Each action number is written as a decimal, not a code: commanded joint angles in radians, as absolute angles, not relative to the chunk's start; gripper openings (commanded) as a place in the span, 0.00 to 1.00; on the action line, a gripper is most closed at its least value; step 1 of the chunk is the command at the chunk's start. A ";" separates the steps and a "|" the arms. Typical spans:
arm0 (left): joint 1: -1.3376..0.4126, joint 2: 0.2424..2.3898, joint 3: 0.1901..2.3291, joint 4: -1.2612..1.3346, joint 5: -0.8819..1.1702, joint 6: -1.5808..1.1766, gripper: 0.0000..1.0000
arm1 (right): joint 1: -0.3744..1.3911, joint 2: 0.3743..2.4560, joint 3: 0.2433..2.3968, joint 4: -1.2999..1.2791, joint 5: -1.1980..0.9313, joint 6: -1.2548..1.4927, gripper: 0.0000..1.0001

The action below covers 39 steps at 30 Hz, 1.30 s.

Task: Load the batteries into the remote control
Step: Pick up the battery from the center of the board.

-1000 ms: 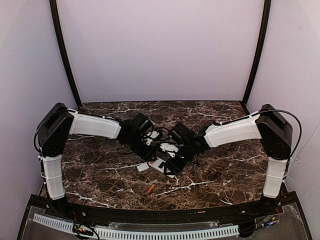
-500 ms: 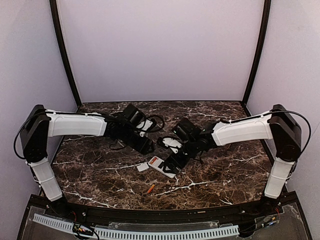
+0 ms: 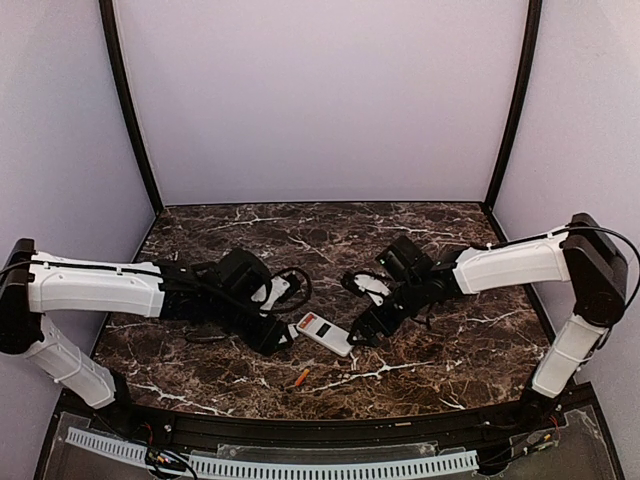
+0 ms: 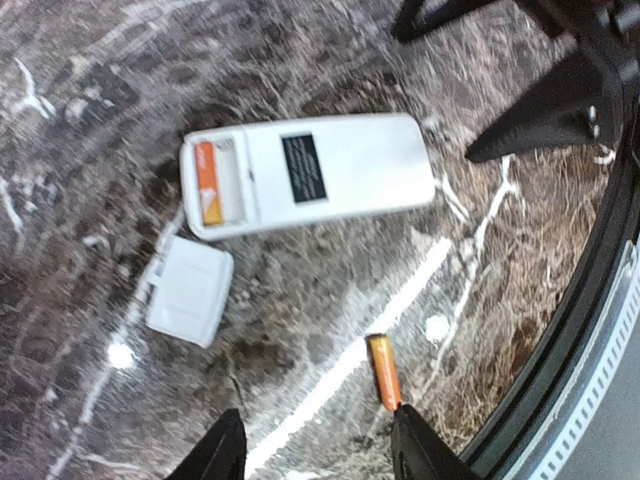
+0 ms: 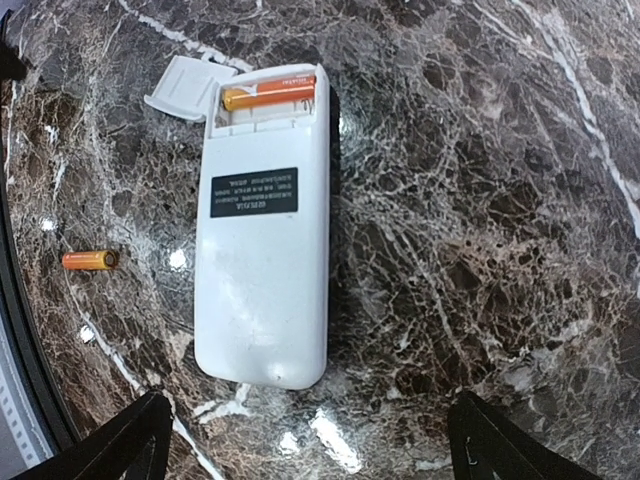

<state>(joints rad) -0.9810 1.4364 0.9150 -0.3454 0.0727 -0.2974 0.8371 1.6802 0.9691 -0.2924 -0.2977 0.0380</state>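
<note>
White back upward, the remote control (image 3: 325, 333) is lying between left gripper (image 4: 320, 450) and right gripper (image 5: 315, 440), both gaping empty, its uncovered bay (image 5: 262, 112) exposing a free slot for the loose battery (image 3: 300, 377) lying nearer.

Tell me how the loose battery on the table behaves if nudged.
The loose battery is a smooth cylinder lying on its side, so it will probably roll. The glossy marble table reflects light, so it may also skid.
</note>
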 commanded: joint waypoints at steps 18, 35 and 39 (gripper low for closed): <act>-1.253 1.687 0.990 -0.425 -0.070 -0.463 0.33 | 0.655 1.458 0.789 -0.050 -0.485 0.147 0.99; -1.244 1.755 1.057 -0.487 -0.125 -0.427 0.01 | 0.636 1.465 0.780 -0.054 -0.510 0.094 0.98; -1.176 1.734 1.128 -0.566 -0.058 -0.382 0.01 | 0.640 1.474 0.765 -0.048 -0.523 0.080 0.99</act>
<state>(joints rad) -1.2339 1.7660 1.0538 -0.4660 -0.1059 -0.4309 0.6403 1.4593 0.7925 -0.0780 -0.4862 0.1093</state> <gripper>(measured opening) 0.088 0.982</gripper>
